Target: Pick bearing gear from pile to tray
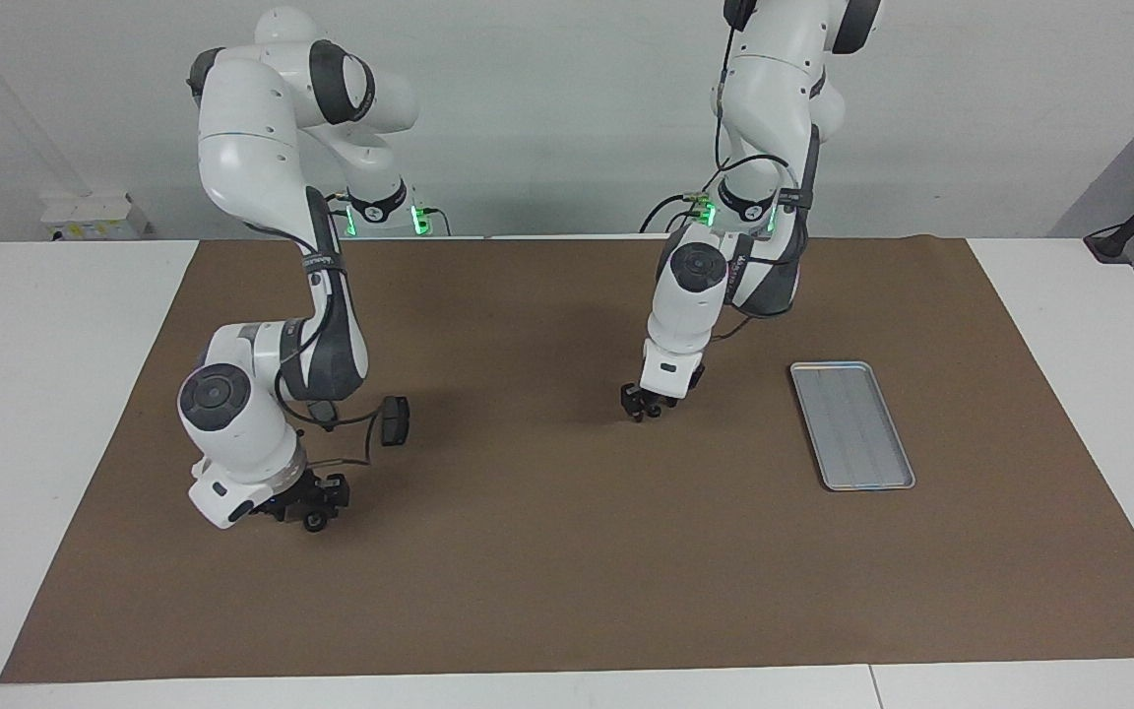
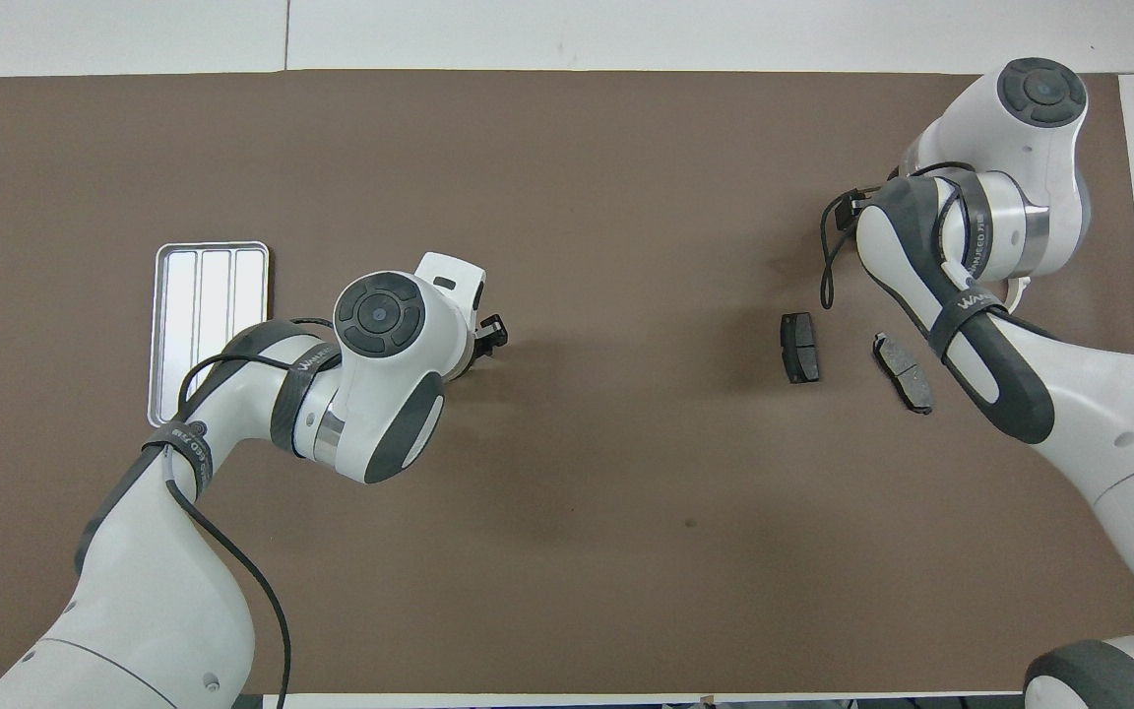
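Item: desk (image 1: 55,394), white, covered by a brown mat (image 1: 547,571).

Item: tray (image 1: 851,424), silver-grey, ribbed floor, at the left arm's end of the mat. Contents: nothing visible; no part delivered yet.

Item: pile, at the right arm's end of the mat. Visible members: one dark brake pad (image 2: 800,348) lying flat, a second brake pad (image 2: 903,371) beside it toward the right arm's end, both apart from each other. A sliver of white shows under the right arm's wrist in the overhead view; what it is cannot be told. Bearing gear: a small black round piece (image 1: 315,522) sits at the tips of the right gripper; whether it is the gear, or part of the tool, cannot be told.

Item: right gripper (image 1: 321,502), low over the mat at the pile. Jaws: open, closing.

Item: left gripper (image 1: 646,404), low over bare mat between pile and tray, nothing seen under it. Jaws: open, closing. Arm appears to be at work.

Progress, as judged: early. Pick under way or just beginning at the pile; carry to the tray and release remain.
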You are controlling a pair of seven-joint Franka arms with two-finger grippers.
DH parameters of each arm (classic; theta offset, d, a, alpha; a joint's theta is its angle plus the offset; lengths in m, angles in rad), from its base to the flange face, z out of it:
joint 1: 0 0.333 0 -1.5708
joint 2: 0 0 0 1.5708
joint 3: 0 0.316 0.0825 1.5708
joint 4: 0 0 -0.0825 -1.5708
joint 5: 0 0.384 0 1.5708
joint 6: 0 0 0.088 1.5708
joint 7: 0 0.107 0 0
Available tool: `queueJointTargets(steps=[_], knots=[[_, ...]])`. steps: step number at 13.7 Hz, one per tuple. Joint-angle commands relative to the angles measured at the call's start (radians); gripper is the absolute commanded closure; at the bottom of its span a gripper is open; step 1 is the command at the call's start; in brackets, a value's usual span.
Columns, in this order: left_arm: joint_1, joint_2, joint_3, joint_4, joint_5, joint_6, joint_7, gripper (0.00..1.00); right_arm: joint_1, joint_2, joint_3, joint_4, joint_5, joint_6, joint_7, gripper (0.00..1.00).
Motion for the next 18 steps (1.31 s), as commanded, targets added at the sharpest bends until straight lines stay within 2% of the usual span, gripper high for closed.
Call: queueJointTargets(steps=[1,2,3,4,5,6,7,8,10,12,14,16,18], knots=[[0.003,-0.007,0.002,-0.016,0.007,0.013,0.011,0.62,-0.017,0.016,0.014,0.017,-0.01,0.001,0.017,0.3],[0.003,-0.007,0.005,-0.016,0.007,0.008,0.011,0.74,-0.02,0.016,0.015,0.014,-0.009,0.003,0.017,0.33],[0.003,-0.007,0.007,-0.014,0.007,0.005,0.009,0.92,-0.02,0.018,0.015,0.014,-0.008,0.003,0.02,0.33],[0.003,-0.007,0.007,-0.011,0.007,-0.01,0.008,1.0,-0.02,0.019,0.015,0.006,-0.008,0.018,0.021,0.33],[0.003,-0.008,0.01,-0.005,0.007,-0.051,0.006,1.0,-0.02,0.018,0.015,0.0,-0.008,0.027,0.021,0.33],[0.005,-0.011,0.015,0.021,0.007,-0.099,0.006,1.0,-0.02,0.018,0.015,0.0,-0.008,0.027,0.021,0.38],[0.008,-0.03,0.034,0.035,0.008,-0.154,0.015,1.0,-0.02,0.018,0.015,0.0,-0.008,0.027,0.023,0.49],[0.035,-0.086,0.059,0.03,0.01,-0.201,0.067,1.0,-0.02,0.018,0.015,0.0,-0.008,0.027,0.03,0.66],[0.154,-0.189,0.064,0.015,0.01,-0.324,0.267,1.0,-0.018,0.018,0.015,0.0,-0.009,0.027,0.041,1.0],[0.279,-0.223,0.064,0.013,0.01,-0.38,0.503,1.0,-0.02,0.018,0.015,0.001,-0.009,0.021,0.04,1.0],[0.385,-0.222,0.064,0.001,0.01,-0.342,0.718,1.0,-0.018,0.013,0.015,0.014,-0.019,0.006,0.04,1.0],[0.443,-0.225,0.064,-0.035,0.01,-0.288,0.813,1.0,-0.006,-0.031,0.017,0.026,-0.025,-0.058,0.04,1.0],[0.454,-0.228,0.064,-0.104,0.01,-0.196,0.816,1.0,0.011,-0.106,0.029,0.057,-0.02,-0.19,0.04,1.0]])
